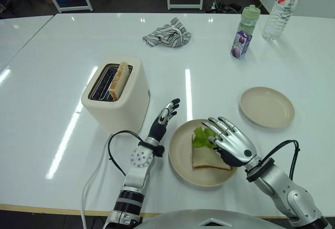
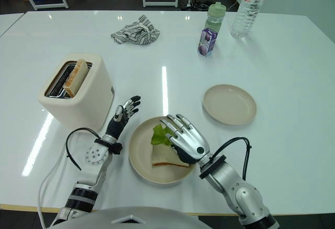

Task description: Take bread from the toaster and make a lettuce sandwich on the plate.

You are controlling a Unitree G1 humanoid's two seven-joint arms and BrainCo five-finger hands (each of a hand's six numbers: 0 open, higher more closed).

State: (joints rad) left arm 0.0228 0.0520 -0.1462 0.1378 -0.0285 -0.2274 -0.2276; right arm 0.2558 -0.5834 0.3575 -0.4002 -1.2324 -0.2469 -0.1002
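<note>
One slice (image 1: 120, 80) stands in the toaster (image 1: 115, 103), while bread (image 1: 205, 160) with lettuce (image 1: 201, 138) lies on the plate (image 1: 180, 165) under the empty right hand (image 1: 234, 144), fingers spread, and the left hand (image 1: 162, 120) beside the toaster holds its fingers loosely straight.

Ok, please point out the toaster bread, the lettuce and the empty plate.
toaster bread (image 1: 119, 80), left eye view, toasted face
lettuce (image 1: 200, 137), left eye view, left lobe
empty plate (image 1: 267, 107), left eye view, bare middle

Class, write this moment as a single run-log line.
plate: bread slice with lettuce | toaster: second slice inside | left hand: open, between toaster and plate | right hand: open, above bread slice
</note>
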